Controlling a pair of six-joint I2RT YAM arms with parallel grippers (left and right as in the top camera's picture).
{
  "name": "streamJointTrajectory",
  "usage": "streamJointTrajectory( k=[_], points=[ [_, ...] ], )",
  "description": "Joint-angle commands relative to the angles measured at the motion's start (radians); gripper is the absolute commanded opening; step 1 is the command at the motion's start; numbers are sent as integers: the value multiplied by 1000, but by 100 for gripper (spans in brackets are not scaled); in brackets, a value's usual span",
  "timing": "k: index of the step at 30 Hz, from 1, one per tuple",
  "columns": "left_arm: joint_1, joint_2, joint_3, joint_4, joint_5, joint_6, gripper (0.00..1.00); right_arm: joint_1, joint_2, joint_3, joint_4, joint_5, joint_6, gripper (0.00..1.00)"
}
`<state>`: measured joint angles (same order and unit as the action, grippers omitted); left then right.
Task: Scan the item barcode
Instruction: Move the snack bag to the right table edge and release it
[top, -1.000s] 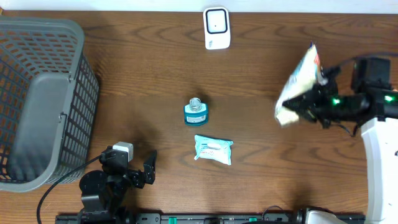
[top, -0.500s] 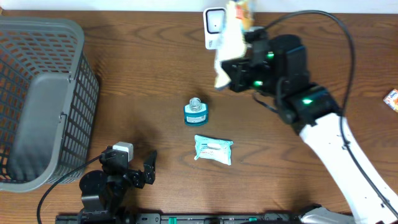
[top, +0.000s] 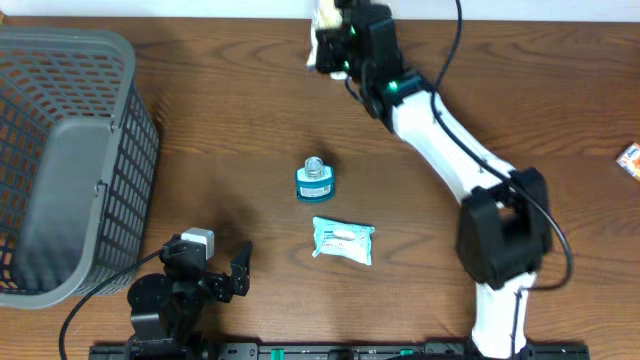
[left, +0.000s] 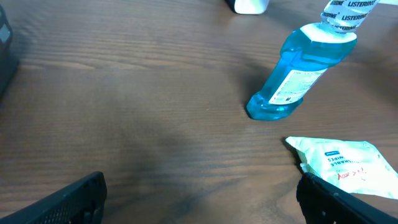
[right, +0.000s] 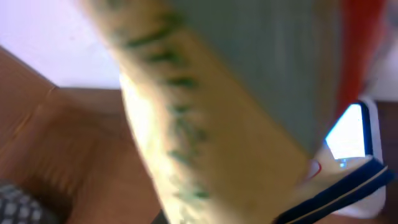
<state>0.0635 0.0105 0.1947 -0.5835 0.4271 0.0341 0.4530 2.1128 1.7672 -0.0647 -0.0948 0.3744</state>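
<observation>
Overhead and wrist views: one arm low and near, one stretched far

Nearest to the robot's base, the left gripper (top: 236, 274) sits low over the tabletop (top: 200, 120), its jaws wide apart with nothing between them. Just beyond it, toward the middle, a pale blue-green wipes packet (top: 343, 240) lies flat. A little farther a blue mouthwash bottle (top: 315, 180) stands upright, apart from the packet. On the left a grey mesh basket (top: 110, 60) sits on the tabletop, and at the right edge lies a small orange packet (top: 629, 158). At the far edge, the right gripper (top: 336, 42) has its jaws pressed together on a yellowish bag (right: 205, 124), the item of the task. In the right wrist view the bag is blurred and fills most of the picture. The white scanner (right: 351, 134), its window lit, shows just behind it. Whether they touch I cannot tell.
</observation>
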Motion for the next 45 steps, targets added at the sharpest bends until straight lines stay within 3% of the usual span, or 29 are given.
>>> streamJointTrajectory(
  k=[1,4,8,27,31,37,39,40,45],
  points=[
    [-3,-6,5,0,-2,14,98,-27,134,188,11,46,-23,1],
    [-3,-6,5,0,-2,14,98,-55,268,290,16,60,35,1],
    [-3,-6,5,0,-2,14,98,-80,325,295,31,58,82,1],
    [-3,-6,5,0,-2,14,98,-73,342,295,26,-107,81,1],
    [-3,-6,5,0,-2,14,98,-92,297,295,-113,-106,59,1],
    [-3,-6,5,0,-2,14,98,-176,96,295,-457,-19,28,1],
    [-3,-6,5,0,-2,14,98,-216,16,295,-584,58,28,1],
    [-3,-6,5,0,-2,14,98,-254,-50,295,-698,167,28,1],
    [-3,-6,5,0,-2,14,98,-386,-139,294,-947,565,29,1]
  ],
)
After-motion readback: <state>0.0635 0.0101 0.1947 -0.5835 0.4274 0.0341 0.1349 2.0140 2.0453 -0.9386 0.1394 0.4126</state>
